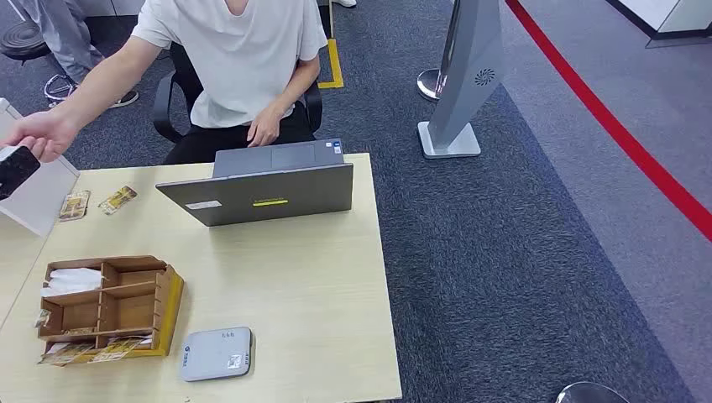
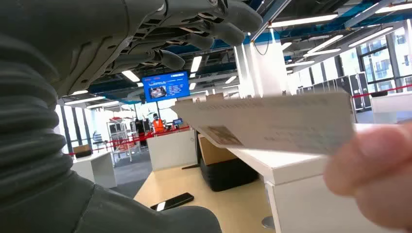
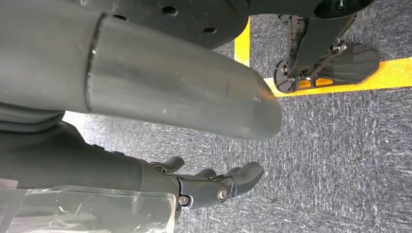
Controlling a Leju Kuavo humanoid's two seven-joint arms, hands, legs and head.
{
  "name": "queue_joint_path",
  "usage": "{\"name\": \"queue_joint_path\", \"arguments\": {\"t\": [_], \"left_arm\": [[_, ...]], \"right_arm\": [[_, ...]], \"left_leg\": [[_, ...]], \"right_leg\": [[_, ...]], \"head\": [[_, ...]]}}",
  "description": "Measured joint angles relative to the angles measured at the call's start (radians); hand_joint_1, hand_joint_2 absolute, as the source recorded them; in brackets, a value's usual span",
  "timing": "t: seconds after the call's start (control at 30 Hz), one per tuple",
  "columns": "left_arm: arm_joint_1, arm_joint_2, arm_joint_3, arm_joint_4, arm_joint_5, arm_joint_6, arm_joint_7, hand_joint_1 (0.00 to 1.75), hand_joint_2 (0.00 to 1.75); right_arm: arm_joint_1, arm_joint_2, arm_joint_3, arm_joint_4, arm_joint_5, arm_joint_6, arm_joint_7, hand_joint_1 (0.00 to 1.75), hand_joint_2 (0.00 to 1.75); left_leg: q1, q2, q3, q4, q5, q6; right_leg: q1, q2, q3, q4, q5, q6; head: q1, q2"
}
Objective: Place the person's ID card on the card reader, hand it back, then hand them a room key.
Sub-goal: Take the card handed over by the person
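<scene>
My left hand point(image 2: 160, 34) is hanging raised at the far left of the pale wooden table point(image 1: 319, 294), its dark fingers point(image 2: 214, 29) lying apart and gripping nothing; in the head view a dark tip of it is showing at the left edge, just beside the person's hand point(image 1: 38, 134). The person in the white T-shirt point(image 1: 231, 50), sitting in a black office chair behind the table, is reaching that arm out toward me. In my left wrist view the person's blurred fingertips point(image 2: 374, 170) are pinching a pale rectangular ID card point(image 2: 272, 124), which is tilted below my spread fingers; my fingers are not touching it. My right hand point(image 3: 214, 187) is hanging low over grey carpet, fingers loosely curled with nothing in them, though whether they are fully closed I cannot tell. The small grey rounded card reader point(image 1: 217, 353) is sitting on the near part of the table, just beside the brown cardboard compartment organiser point(image 1: 109, 306), which is holding white paper and some yellowish cards. A grey open laptop point(image 1: 260, 189) is standing at the far edge facing the person, and two small yellowish patterned cards point(image 1: 96, 201) are lying on the table left of it
</scene>
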Motion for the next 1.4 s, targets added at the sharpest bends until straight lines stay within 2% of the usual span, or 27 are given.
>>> {"name": "queue_joint_path", "arguments": {"t": [0.2, 0.57, 0.7, 1.4], "left_arm": [[0.01, 0.003, -0.023, 0.091, 0.019, 0.037, -0.009, 0.0, 1.75], [0.029, 0.004, -0.036, 0.131, 0.036, 0.039, -0.015, 0.0, 1.75], [0.032, 0.004, -0.041, 0.134, 0.044, 0.039, -0.018, 1.75, 1.75], [0.072, 0.004, -0.042, 0.134, 0.125, 0.064, -0.062, 1.75, 1.75]], "right_arm": [[0.0, 0.0, 0.001, 0.002, 0.0, 0.0, 0.016, 0.0, 0.0], [0.002, 0.0, 0.009, 0.002, 0.018, 0.012, 0.012, 0.0, 0.0], [0.002, 0.0, 0.011, 0.002, 0.02, 0.014, 0.01, 0.0, 0.0], [0.003, 0.009, 0.029, 0.003, 0.035, 0.018, 0.012, 0.0, 0.0]], "left_leg": [[0.0, -0.002, -0.001, 0.0, -0.001, 0.001], [0.0, -0.002, -0.002, 0.0, 0.0, 0.001], [0.0, -0.002, -0.002, 0.0, 0.0, 0.001], [0.0, -0.003, -0.003, 0.0, 0.0, 0.001]], "right_leg": [[0.0, -0.002, -0.001, 0.0, -0.001, 0.001], [0.0, -0.002, -0.001, 0.0, -0.001, 0.001], [0.0, -0.002, -0.001, 0.0, -0.001, 0.001], [0.0, -0.004, -0.002, 0.0, -0.001, 0.001]], "head": [[0.0, 0.0], [0.0, 0.0], [0.0, 0.0], [0.0, 0.0]]}}
